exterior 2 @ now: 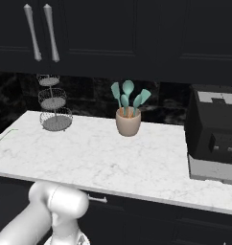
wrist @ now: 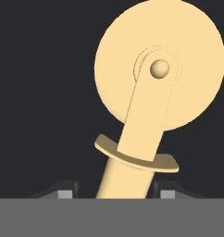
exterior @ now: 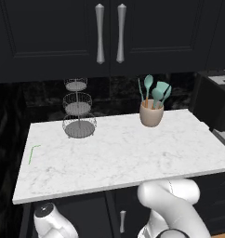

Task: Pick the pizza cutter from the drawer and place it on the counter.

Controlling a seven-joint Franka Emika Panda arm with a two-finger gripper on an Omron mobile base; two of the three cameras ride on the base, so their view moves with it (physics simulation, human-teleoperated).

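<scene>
A pale yellow-tan pizza cutter (wrist: 151, 106) rises between dark finger tips (wrist: 67, 190) against a black drawer interior (wrist: 40, 92), while teal utensils (exterior: 154, 90) in a beige cup (exterior: 151, 115) top the grey-veined white marble counter (exterior: 119, 158).

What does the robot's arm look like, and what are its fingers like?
The arm is smooth, glossy white, built from fat rounded tube segments, with a dark ring at a joint. No cables show. In the hand view, the gripper has two small dark finger tips with pale grey square pads.

The end effector (wrist: 115, 194) points downward, its fingertips (wrist: 64, 193) spread wide apart, arm folded low.
</scene>
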